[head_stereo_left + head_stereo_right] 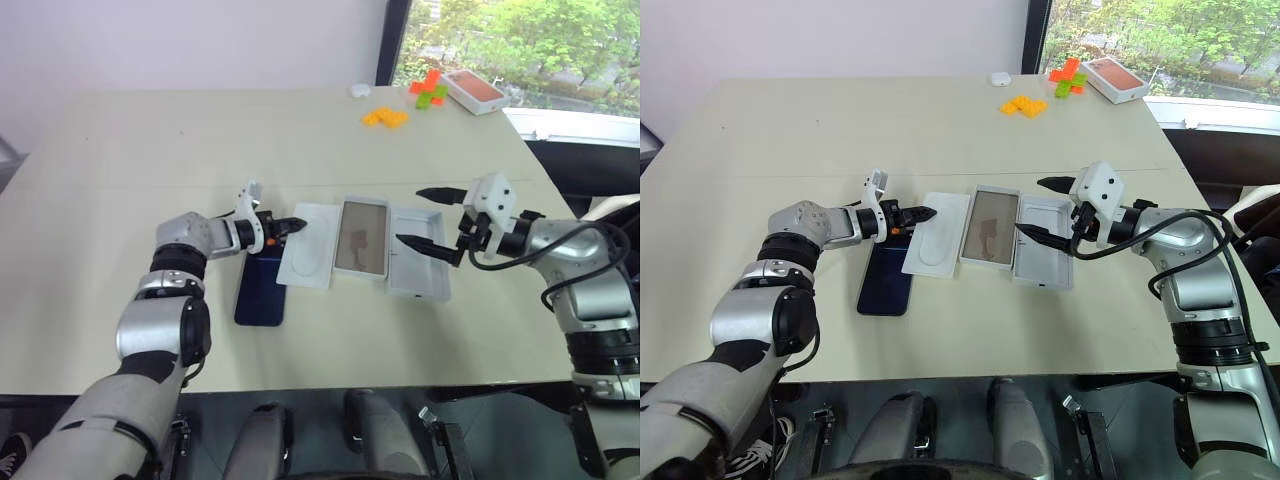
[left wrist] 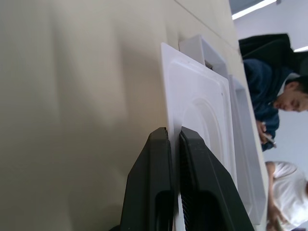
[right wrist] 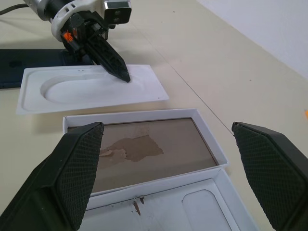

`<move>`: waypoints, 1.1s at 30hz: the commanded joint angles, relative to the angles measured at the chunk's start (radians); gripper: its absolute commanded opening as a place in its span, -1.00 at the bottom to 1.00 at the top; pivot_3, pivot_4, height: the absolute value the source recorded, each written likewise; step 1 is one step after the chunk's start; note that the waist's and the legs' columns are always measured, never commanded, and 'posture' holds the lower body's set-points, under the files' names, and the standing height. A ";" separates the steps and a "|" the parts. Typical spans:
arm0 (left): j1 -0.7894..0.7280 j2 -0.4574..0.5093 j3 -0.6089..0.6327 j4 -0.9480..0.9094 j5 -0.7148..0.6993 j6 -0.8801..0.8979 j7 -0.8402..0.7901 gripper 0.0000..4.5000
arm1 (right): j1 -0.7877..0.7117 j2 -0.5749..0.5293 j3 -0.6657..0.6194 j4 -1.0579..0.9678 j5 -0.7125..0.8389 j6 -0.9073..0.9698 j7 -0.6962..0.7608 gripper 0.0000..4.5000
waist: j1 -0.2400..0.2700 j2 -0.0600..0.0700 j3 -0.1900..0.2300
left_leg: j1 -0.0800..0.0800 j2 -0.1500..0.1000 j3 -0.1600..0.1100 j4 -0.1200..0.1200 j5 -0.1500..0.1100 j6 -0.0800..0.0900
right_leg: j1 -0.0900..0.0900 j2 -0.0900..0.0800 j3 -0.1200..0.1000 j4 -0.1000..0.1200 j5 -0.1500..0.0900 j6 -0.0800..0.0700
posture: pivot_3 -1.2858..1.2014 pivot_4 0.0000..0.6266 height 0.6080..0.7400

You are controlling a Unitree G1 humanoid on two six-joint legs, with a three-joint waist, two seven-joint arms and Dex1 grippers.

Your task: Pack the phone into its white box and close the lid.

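Left gripper (image 1: 297, 226): its fingers are pressed together on the left edge of the thin white insert (image 1: 308, 257), pinching it. I judge this grip is meant to lift the insert off and clear it away, since it is no part of the packing.
Insert: it is held tilted, raised off the table (image 1: 150, 150), its left edge overlapping the phone's top end and its right edge touching the open tray beside it.
Phone (image 1: 260, 290): flat on the table, dark back up, just left of the insert and under the left wrist; not yet in any box. Its long axis runs from the robot toward the far side of the table, roughly parallel to the trays, so it needs little turning before it goes in.
White box (image 1: 362, 238): open, brownish floor showing, between the insert and the lid; long axis also near to far.
Lid (image 1: 421, 254): inside up, touching the box's right wall, laid close for a short move later.
Right gripper (image 1: 433, 219): fingers spread wide, holding nothing, hovering over the lid, seemingly waiting its turn.
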 commanded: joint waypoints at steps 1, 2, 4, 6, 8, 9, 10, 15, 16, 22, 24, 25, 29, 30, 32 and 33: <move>0.003 0.029 0.043 -0.041 -0.035 0.037 -0.002 -0.98 | -0.016 0.001 -0.010 -0.037 0.001 -0.018 -0.008 1.00 | 0.000 0.000 0.000 | 0.000 0.000 0.000 0.000 0.000 0.000 | 0.000 0.000 0.000 0.000 0.000 0.000 | 0.03 -0.52 1.00; 0.004 0.034 0.053 -0.049 -0.042 0.049 0.002 -0.98 | -0.015 0.000 -0.011 -0.036 0.001 -0.018 -0.008 1.00 | 0.001 0.000 0.000 | 0.000 0.000 0.000 0.000 0.000 0.000 | 0.000 0.000 0.000 0.000 0.000 0.000 | 0.03 -0.52 1.00; 0.006 0.043 0.067 -0.063 -0.043 0.052 0.019 -0.98 | -0.016 -0.001 -0.010 -0.035 -0.001 -0.021 -0.007 1.00 | 0.001 0.000 0.000 | 0.000 0.000 0.000 0.000 0.000 0.000 | 0.000 0.000 0.000 0.000 0.000 0.000 | 0.03 -0.52 1.00; 0.004 0.043 0.089 -0.066 -0.051 0.042 0.049 -0.98 | -0.017 -0.002 -0.011 -0.032 0.000 -0.020 -0.006 1.00 | 0.001 0.000 0.000 | 0.000 0.000 0.000 0.000 0.000 0.000 | 0.000 0.000 0.000 0.000 0.000 0.000 | 0.03 -0.52 1.00; -0.007 0.028 0.116 -0.083 -0.076 0.064 0.071 -0.98 | -0.017 -0.001 -0.009 -0.027 -0.001 -0.022 -0.004 1.00 | 0.002 0.000 0.000 | 0.000 0.000 0.000 0.000 0.000 0.000 | 0.000 0.000 0.000 0.000 0.000 0.000 | 0.03 -0.52 1.00; -0.014 0.011 0.121 -0.106 -0.082 0.066 0.093 -0.98 | -0.016 -0.001 -0.007 -0.025 -0.002 -0.022 -0.002 1.00 | 0.003 0.000 0.000 | 0.000 0.000 0.000 0.000 0.000 0.000 | 0.000 0.000 0.000 0.000 0.000 0.000 | 0.03 -0.52 1.00; -0.023 -0.004 0.126 -0.122 -0.085 0.069 0.113 -0.98 | -0.015 -0.002 -0.004 -0.022 -0.003 -0.022 0.002 1.00 | 0.005 0.000 0.000 | 0.000 0.000 -0.001 0.000 0.000 0.000 | 0.000 -0.001 0.000 0.000 0.000 0.000 | 0.03 -0.52 1.00; -0.093 -0.067 0.170 -0.147 -0.104 0.062 0.246 -0.98 | -0.005 -0.012 0.000 -0.029 0.023 0.000 0.036 1.00 | 0.005 0.000 0.000 | -0.001 -0.001 -0.001 0.000 0.000 0.000 | 0.000 -0.002 0.000 -0.001 0.000 0.001 | 0.03 -0.52 1.00; -0.113 -0.094 0.154 -0.154 -0.096 0.056 0.262 -0.98 | 0.017 -0.039 0.003 -0.036 0.033 0.019 0.075 1.00 | 0.004 0.000 0.000 | -0.001 -0.001 -0.001 0.000 0.000 0.000 | 0.000 -0.002 0.000 -0.001 0.001 0.001 | 0.03 -0.52 1.00; -0.165 -0.172 0.142 -0.101 -0.074 -0.004 0.336 -0.98 | 0.059 -0.081 -0.004 -0.041 0.038 0.038 0.121 1.00 | -0.002 0.000 0.000 | -0.001 -0.002 0.000 0.000 0.000 0.000 | 0.000 -0.002 0.000 -0.001 0.001 0.001 | 0.03 -0.52 1.00; -0.181 -0.197 0.121 -0.065 -0.051 -0.042 0.349 -0.98 | 0.065 -0.080 -0.006 -0.047 0.036 0.040 0.117 1.00 | -0.001 0.000 0.000 | 0.000 -0.001 0.001 0.000 0.000 0.000 | 0.000 -0.001 0.001 -0.001 0.001 0.001 | 0.03 -0.52 1.00; -0.187 -0.208 0.098 -0.051 -0.032 -0.062 0.347 -0.98 | 0.068 -0.078 -0.005 -0.049 0.034 0.039 0.116 1.00 | 0.000 0.000 0.000 | 0.001 -0.001 0.001 0.000 0.000 -0.001 | 0.000 0.000 0.001 -0.001 0.001 0.001 | 0.03 -0.52 1.00; -0.205 -0.240 0.069 -0.002 -0.003 -0.104 0.348 -0.98 | 0.073 -0.066 -0.005 -0.055 0.028 0.035 0.093 1.00 | 0.001 0.000 0.000 | 0.000 -0.002 0.001 0.000 0.001 -0.001 | 0.000 0.001 0.001 -0.001 0.001 0.001 | 0.03 -0.52 1.00; -0.208 -0.250 0.062 0.007 0.005 -0.115 0.350 -0.98 | 0.077 -0.066 -0.007 -0.059 0.029 0.034 0.090 1.00 | 0.002 0.000 0.000 | 0.000 -0.002 0.001 0.000 0.001 -0.001 | 0.000 0.001 0.001 -0.001 0.001 0.001 | 0.03 -0.52 1.00; -0.213 -0.261 0.055 0.021 0.016 -0.132 0.353 -0.98 | 0.083 -0.067 -0.008 -0.063 0.030 0.032 0.085 1.00 | 0.004 0.000 0.000 | 0.000 -0.002 0.001 0.000 0.001 -0.001 | 0.000 0.001 0.001 -0.001 0.001 0.001 | 0.03 -0.52 1.00; -0.216 -0.262 0.055 0.028 0.017 -0.135 0.351 -0.98 | 0.085 -0.067 -0.007 -0.065 0.029 0.032 0.080 1.00 | 0.004 0.000 0.000 | 0.000 -0.002 0.001 0.000 0.001 -0.001 | 0.000 0.001 0.001 -0.001 0.001 0.001 | 0.03 -0.52 1.00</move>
